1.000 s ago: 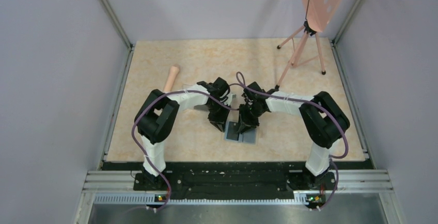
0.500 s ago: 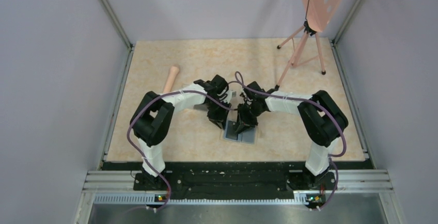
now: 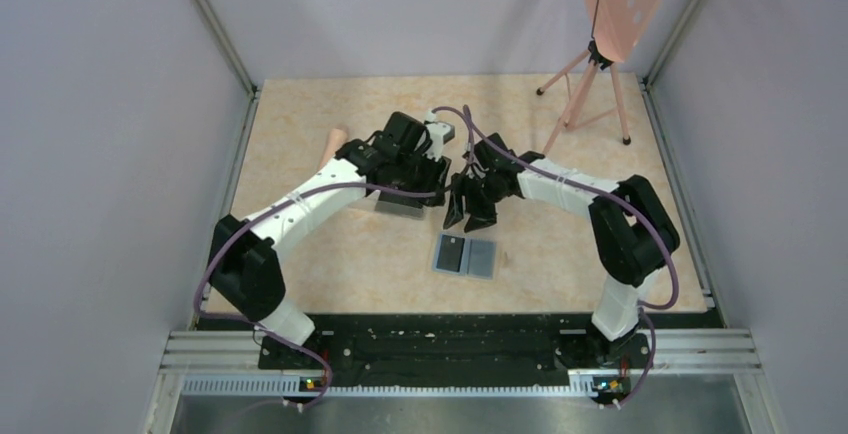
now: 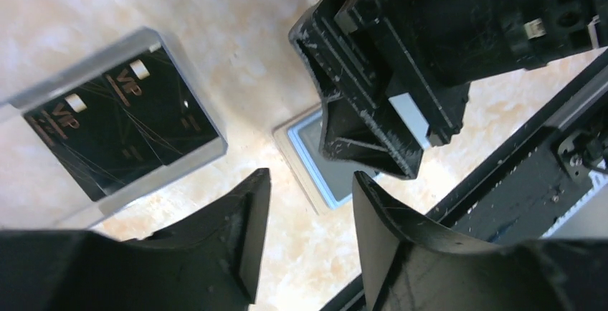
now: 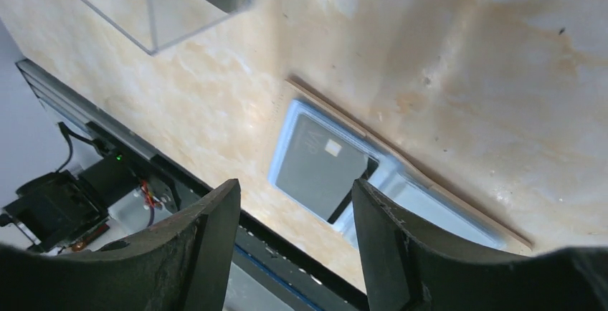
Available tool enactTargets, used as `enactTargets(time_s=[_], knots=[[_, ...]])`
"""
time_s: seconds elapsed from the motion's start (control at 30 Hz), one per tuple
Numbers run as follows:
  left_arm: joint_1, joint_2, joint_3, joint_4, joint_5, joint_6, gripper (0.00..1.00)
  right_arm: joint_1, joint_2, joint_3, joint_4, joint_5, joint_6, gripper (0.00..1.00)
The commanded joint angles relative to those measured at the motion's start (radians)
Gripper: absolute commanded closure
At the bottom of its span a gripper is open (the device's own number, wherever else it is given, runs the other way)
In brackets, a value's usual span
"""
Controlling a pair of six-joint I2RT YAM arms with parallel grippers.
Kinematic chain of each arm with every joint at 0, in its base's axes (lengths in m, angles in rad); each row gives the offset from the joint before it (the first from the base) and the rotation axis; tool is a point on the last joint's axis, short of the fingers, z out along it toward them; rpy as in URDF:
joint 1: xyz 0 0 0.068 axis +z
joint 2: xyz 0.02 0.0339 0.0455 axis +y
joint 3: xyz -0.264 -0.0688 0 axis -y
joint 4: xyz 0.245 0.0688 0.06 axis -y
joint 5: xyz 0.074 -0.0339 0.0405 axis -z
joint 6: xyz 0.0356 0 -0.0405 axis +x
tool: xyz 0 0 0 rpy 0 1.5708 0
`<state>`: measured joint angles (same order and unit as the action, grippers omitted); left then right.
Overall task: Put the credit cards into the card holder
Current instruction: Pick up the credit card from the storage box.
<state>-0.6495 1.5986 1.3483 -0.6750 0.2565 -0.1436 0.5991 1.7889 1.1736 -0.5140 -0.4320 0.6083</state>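
Card in holder; lettering legible right wrist.

The card holder is approached freely from above and from the near edge, whereas the room just behind it is crowded by the left gripper, the right gripper and the clear box, the tripod and wooden handle being set well apart.

Right gripper jaws spread, nothing between them; card holder lies open on the table just past the tips, 1 black card in it ahead of the gap, clear box beyond the left-hand jaw.
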Motion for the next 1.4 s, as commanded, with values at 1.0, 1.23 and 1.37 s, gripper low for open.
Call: enactTargets(time_s=[1.0, 1.23, 1.37], knots=[[0.446, 0.375, 0.118, -0.017, 0.368, -0.168, 0.51, -0.056, 0.441, 0.566, 0.023, -0.236, 0.080, 0.54], [0.427, 0.443, 0.163, -0.051, 0.324, -0.151, 0.58, -0.055, 0.439, 0.557, 0.025, -0.243, 0.083, 0.72], [0.404, 0.483, 0.215, -0.099, 0.275, -0.133, 0.62, -0.056, 0.432, 0.551, 0.032, -0.248, 0.087, 0.75]])
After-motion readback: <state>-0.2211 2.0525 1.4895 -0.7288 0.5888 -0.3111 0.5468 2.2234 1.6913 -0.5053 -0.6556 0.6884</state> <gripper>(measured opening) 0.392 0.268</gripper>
